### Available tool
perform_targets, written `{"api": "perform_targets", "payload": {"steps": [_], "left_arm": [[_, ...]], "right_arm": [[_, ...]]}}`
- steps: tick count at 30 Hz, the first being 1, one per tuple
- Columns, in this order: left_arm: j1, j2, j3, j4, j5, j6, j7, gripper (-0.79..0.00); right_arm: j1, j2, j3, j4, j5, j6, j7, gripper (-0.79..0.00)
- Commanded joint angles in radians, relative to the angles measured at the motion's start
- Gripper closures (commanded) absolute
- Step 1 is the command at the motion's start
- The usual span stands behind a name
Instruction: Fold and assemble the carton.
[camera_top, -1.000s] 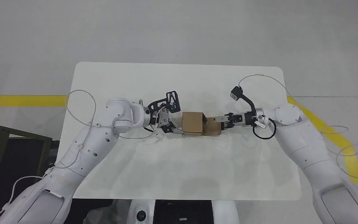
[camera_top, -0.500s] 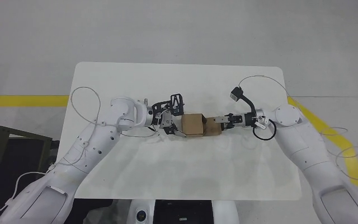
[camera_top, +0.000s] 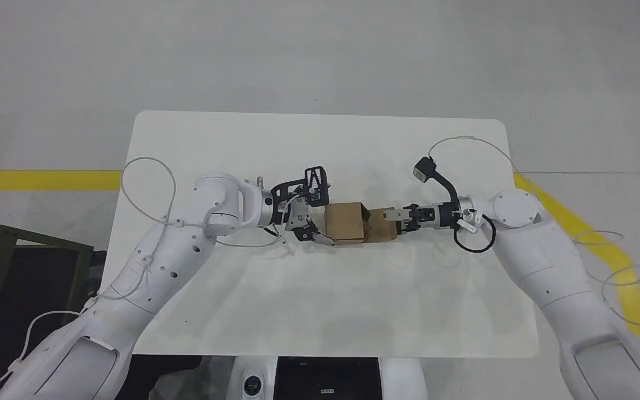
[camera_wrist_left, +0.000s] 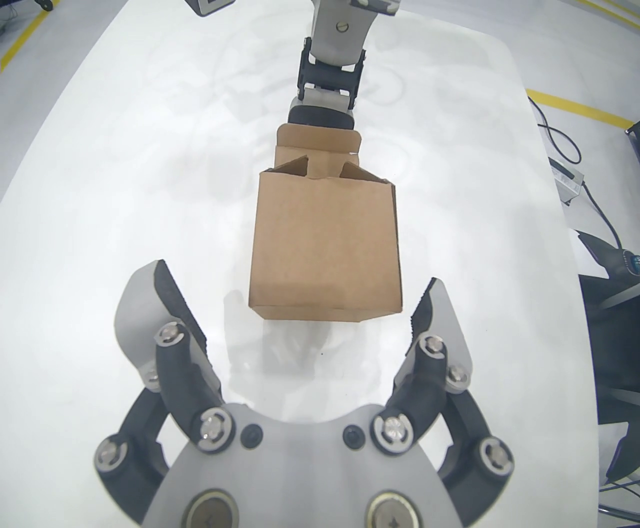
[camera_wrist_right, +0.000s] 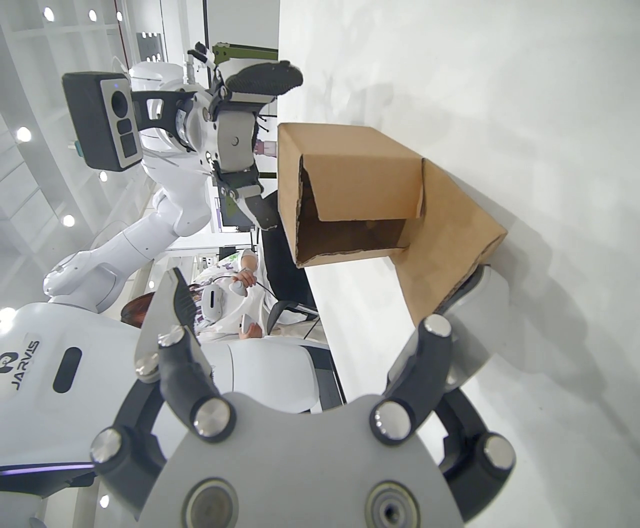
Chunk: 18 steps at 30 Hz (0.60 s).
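Left pincer (camera_wrist_left: 297, 290) now squarer to carton (camera_wrist_left: 325, 250).

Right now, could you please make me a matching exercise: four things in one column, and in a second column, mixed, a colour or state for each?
1. carton
2. left gripper
3. right gripper
4. table

A. white, under everything
B. open, at the closed end
C. brown, one end unshut
D. open, touching the end flap

Pairs: 1-C; 2-B; 3-D; 4-A
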Motion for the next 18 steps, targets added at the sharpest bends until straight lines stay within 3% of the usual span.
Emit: {"api": "perform_targets", "payload": {"steps": [1,18], "left_arm": [[0.004,0.001,-0.002,-0.005,-0.009,0.001,-0.01,-0.785],[0.0,-0.021,0.056,0.017,0.043,0.01,0.005,-0.785]], "right_arm": [[-0.001,0.0,0.002,0.0,-0.001,0.001,0.001,-0.785],[-0.014,-0.004,0.017,-0.007,-0.005,0.007,0.006,-0.785]]}}
